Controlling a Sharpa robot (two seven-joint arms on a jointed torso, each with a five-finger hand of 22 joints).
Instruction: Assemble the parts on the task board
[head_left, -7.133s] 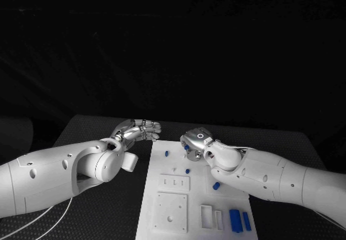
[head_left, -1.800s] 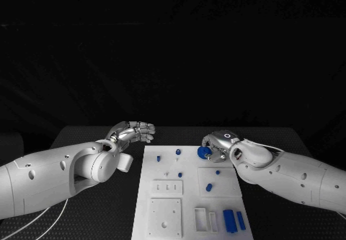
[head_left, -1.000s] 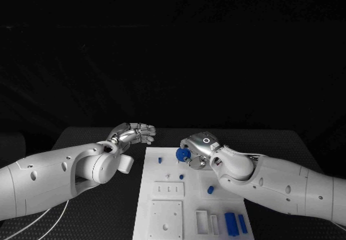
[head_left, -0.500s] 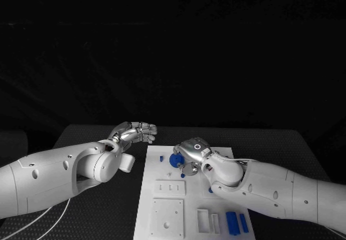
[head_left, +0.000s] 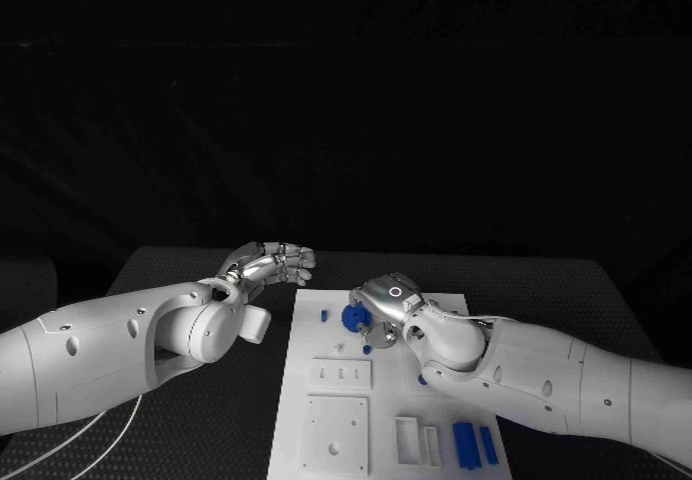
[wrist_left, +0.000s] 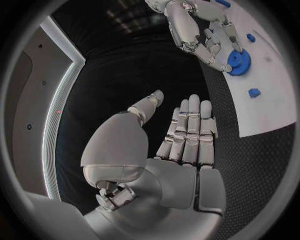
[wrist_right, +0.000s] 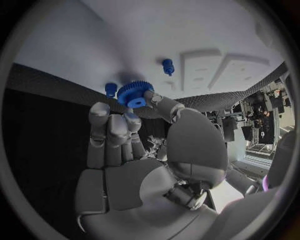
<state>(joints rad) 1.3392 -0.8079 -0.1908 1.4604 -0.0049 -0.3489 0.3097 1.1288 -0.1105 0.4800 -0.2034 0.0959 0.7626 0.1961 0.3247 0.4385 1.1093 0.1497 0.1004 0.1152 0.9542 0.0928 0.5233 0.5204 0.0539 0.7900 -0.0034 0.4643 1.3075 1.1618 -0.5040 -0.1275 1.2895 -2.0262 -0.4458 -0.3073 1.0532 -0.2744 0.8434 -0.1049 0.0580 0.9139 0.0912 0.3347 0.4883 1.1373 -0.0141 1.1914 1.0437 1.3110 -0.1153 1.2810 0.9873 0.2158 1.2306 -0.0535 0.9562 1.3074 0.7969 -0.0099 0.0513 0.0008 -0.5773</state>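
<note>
**A:** What has changed on the desk over the last couple of seconds?

**B:** The right hand has swung from the far right corner of the task board toward its left half. It carries a blue gear, pinched between thumb and fingertips, now low over the far-left part of the board. In the right wrist view the gear sits at the fingertips, close above the white surface, with a small blue peg and another blue stub standing nearby.

**A:** And the left hand?

**B:** The left hand has stayed put beyond the board's far-left corner, off the board. It holds nothing; its fingers lie straight and close together in the left wrist view.

**A:** What does that mean for the job?

**B:** By my reading, the gear is being brought to a post on the left side for seating. It does not yet look set down; whether its bore is lined up over a post I cannot tell. Other parts remain loose: two blue bars lie at the near right edge, and a small blue piece stands left of the gear. Assembly seems early.
</note>
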